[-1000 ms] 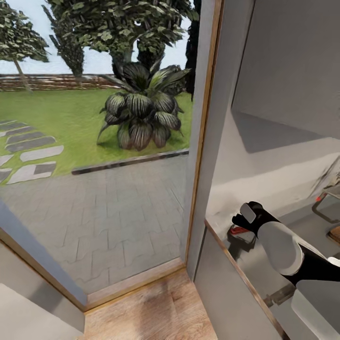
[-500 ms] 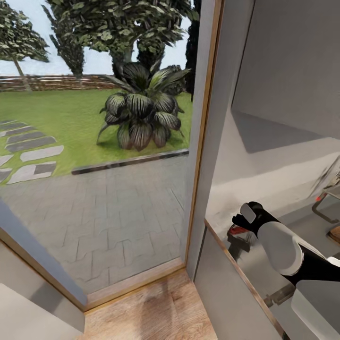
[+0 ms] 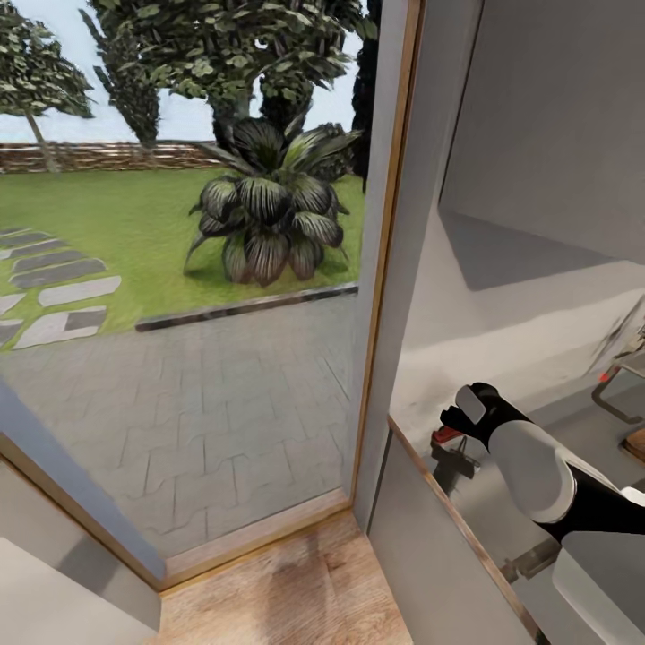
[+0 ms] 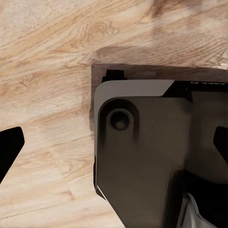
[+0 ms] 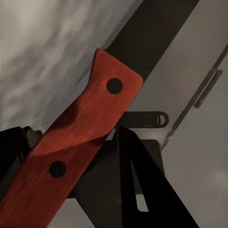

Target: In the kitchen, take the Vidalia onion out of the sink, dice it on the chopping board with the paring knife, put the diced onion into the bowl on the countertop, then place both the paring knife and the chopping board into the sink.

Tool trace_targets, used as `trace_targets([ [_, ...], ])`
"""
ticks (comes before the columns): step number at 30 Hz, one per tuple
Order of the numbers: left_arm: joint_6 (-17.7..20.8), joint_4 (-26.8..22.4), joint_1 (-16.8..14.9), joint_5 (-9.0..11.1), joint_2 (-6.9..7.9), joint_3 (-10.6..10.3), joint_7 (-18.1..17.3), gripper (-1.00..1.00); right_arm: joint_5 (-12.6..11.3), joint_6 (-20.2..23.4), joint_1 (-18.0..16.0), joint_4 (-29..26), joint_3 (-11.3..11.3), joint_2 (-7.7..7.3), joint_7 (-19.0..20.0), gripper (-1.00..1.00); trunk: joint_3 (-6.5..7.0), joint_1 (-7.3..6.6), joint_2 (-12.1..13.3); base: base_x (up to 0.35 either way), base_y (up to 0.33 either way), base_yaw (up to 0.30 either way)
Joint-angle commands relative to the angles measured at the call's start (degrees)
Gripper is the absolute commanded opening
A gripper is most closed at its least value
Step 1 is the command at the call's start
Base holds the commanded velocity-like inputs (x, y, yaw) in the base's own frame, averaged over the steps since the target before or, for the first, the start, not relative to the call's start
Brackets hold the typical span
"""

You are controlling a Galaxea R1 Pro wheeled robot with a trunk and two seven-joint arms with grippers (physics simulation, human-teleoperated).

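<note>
We look from the head camera past a tall window frame point(image 3: 383, 260) onto a garden with a broad-leaved plant point(image 3: 269, 210), a lawn and grey paving point(image 3: 197, 421). To the right of the frame runs the grey countertop point(image 3: 502, 502), with wooden floor point(image 3: 287, 591) below it.

Our right arm point(image 3: 537, 475) reaches out over the countertop's near left end, and our right gripper point(image 3: 459, 428) points down there. A bit of red peeks out just beside the black fingers: the paring knife point(image 3: 445, 435), held close above the countertop's left end, near its front edge.

The right wrist camera shows this closely. The paring knife's red handle point(image 5: 71, 147), with two dark rivets, lies slantwise between the dark fingers point(image 5: 137, 190), which pinch it from both sides; the dark blade point(image 5: 152, 33) runs on beyond the handle, over the grey surface.

At the far right edge of the head view we see a corner of the brown chopping board point(image 3: 634, 442) on the countertop, well apart from the knife.

Our left gripper point(image 4: 114, 147) hangs over wooden floor and over the robot's dark base point(image 4: 147, 156); its two black fingertips point(image 4: 9, 142) stand spread wide, with nothing between them.
</note>
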Motion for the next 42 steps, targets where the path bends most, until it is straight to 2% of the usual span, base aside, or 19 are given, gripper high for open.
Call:
trace_targets([
  [1, 0.08, 0.09, -0.08, 0.39, 0.0, -0.17, 0.04, 1.0, 0.91, 0.86, 2.58, 2.08, -0.22, 0.01, -0.14, -1.0, -0.11, 0.06, -0.07, 0.0, 0.0, 0.0],
  [32, 0.08, 0.09, -0.08, 0.39, -0.01, -0.17, 0.07, 1.0, 0.84, 0.85, 2.58, 2.09, -0.22, 0.18, -0.14, -1.0, 2.58, 0.06, -0.07, 0.0, 0.0, 0.0],
  [42, 0.08, 0.09, -0.08, 0.39, -0.08, -0.17, 0.05, 1.0, 0.82, 0.85, 2.59, 2.08, -0.22, 0.35, -0.14, -1.0, 3.48, 0.06, -0.07, -0.239, -0.05, 0.0],
])
